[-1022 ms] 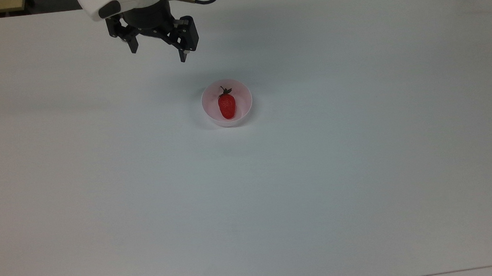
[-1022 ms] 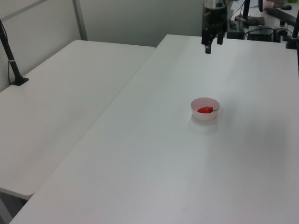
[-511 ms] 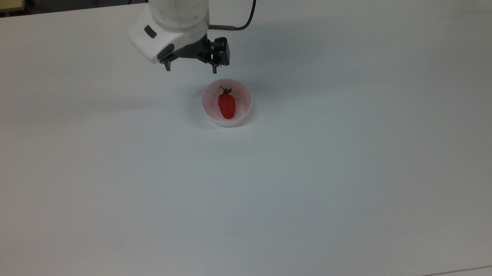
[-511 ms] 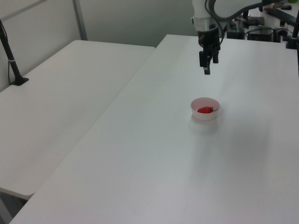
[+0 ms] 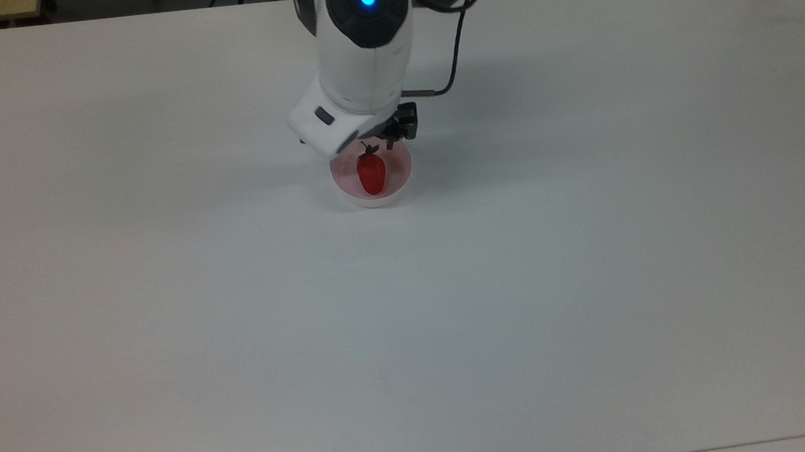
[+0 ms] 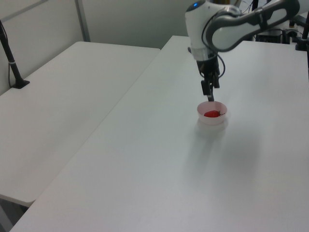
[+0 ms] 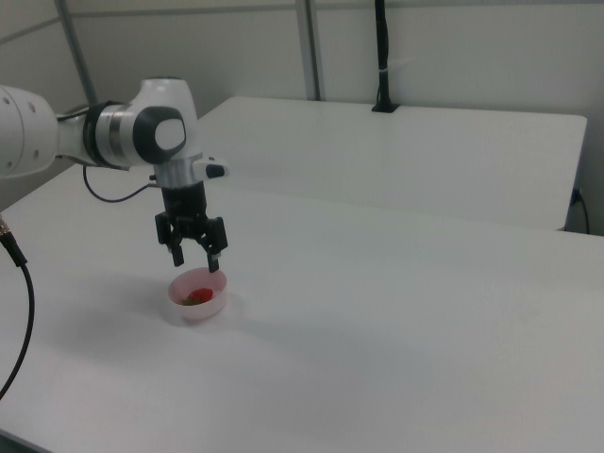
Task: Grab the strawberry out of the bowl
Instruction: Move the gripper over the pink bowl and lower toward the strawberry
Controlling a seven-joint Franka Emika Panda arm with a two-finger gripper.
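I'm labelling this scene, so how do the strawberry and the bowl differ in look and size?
The strawberry is bright red and solid; the bowl is pale pink and see-through. The strawberry is long and narrow; the bowl is round. The strawberry is much smaller and lies inside the bowl. Both sit under the open gripper.

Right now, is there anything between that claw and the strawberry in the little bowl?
No. In the right view the gripper, fingers spread, hangs just above the bowl, with only air between it and the strawberry.

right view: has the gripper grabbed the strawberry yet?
No. The gripper hangs open above the bowl, and the strawberry lies inside it, untouched.
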